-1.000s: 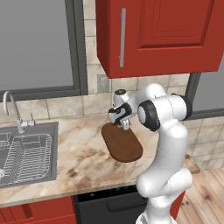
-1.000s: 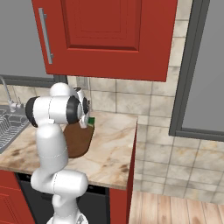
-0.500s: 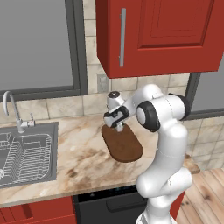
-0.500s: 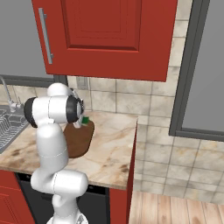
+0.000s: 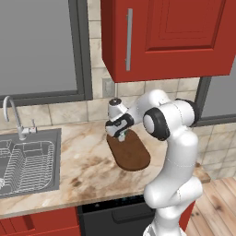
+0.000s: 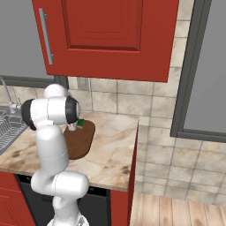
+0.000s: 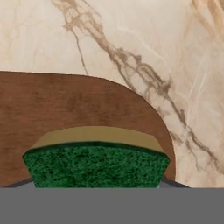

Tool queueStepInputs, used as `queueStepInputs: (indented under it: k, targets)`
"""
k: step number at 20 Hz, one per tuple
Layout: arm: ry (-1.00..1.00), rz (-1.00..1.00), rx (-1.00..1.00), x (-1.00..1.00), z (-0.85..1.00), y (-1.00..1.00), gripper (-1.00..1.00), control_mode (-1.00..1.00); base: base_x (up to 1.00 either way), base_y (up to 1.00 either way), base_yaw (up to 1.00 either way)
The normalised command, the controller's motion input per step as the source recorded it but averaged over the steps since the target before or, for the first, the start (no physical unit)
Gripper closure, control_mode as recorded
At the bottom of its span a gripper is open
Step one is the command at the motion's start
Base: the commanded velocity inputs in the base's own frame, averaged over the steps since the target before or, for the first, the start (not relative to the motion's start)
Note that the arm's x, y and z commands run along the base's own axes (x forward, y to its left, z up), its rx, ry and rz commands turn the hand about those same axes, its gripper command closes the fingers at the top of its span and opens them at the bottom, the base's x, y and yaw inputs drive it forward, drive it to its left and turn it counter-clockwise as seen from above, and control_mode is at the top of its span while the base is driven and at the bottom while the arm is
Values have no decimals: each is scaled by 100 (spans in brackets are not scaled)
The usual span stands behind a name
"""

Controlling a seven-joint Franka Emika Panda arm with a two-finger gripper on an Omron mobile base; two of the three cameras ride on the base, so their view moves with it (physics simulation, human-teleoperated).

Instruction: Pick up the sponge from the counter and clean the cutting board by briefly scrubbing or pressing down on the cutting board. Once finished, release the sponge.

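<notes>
- One gripper (image 5: 120,135), jaws closed narrow on the sponge (image 7: 96,162); green face toward the hand camera, yellow layer beyond it.
- Sponge sat over the rounded far end of the cutting board (image 5: 129,150), near the wall; contact with the wood couldn't be told.
- Board's long axis ran from that end toward the front edge of the counter (image 5: 83,166).
- Judgement: a scrub stroke would travel along that axis, toward the robot.

Rough green scouring sponge (image 7: 96,166) against the matt wooden cutting board (image 7: 65,105); beside it, smooth veined marble counter (image 7: 175,52).
</notes>
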Motion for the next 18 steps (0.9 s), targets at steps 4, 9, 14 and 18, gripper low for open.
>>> queueStepInputs:
  k: [4,9,14,18]
  targets:
    - [2,0,6,-50,-1,10,100,-100,0,0,0]
    - [9,0,7,-62,0,0,100,-100,0,0,0]
    - [4,0,5,-71,-4,0,100,-100,0,0,0]
    - [0,0,5,-83,-3,0,100,-100,0,0,0]
